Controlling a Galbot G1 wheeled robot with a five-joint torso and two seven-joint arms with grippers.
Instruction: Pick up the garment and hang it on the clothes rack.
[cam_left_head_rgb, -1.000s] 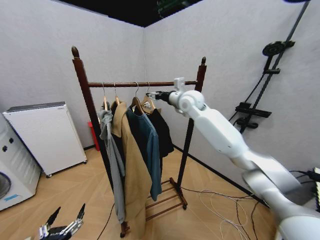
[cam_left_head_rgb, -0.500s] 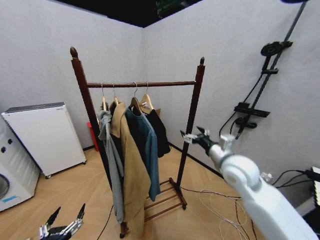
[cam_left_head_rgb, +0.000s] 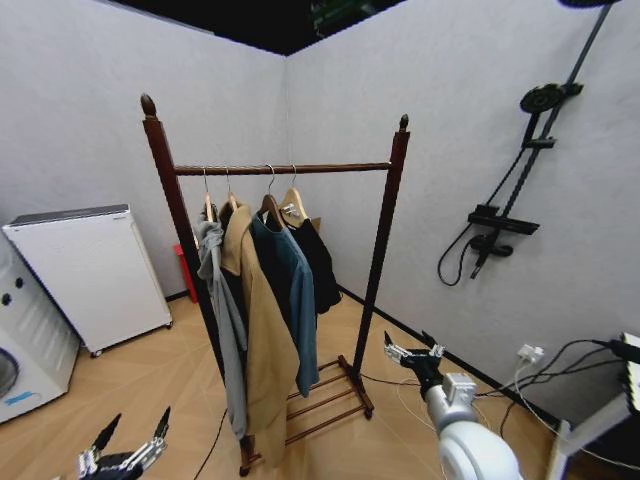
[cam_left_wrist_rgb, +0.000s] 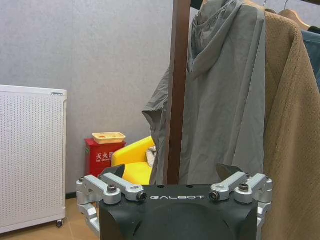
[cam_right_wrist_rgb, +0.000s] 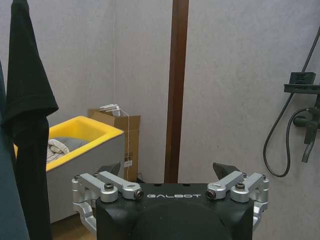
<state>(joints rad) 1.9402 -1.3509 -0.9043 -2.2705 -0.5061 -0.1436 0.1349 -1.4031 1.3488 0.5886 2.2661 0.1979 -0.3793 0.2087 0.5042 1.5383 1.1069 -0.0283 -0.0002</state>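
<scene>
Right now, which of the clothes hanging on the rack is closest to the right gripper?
The black garment, last on the rail beside the clothes rack's right-hand post; the blue, tan and grey ones hang farther from the right gripper.

"GALBOT" stands on both end effector bodies; the red box (cam_left_wrist_rgb: 100, 155) bears Chinese characters.

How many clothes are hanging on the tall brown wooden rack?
4, along the dark reddish-brown wooden rack: a grey hooded jacket nearest the left post, then a long tan coat, a dark blue jacket, and a black garment nearest the right post. More may hide between them.
</scene>
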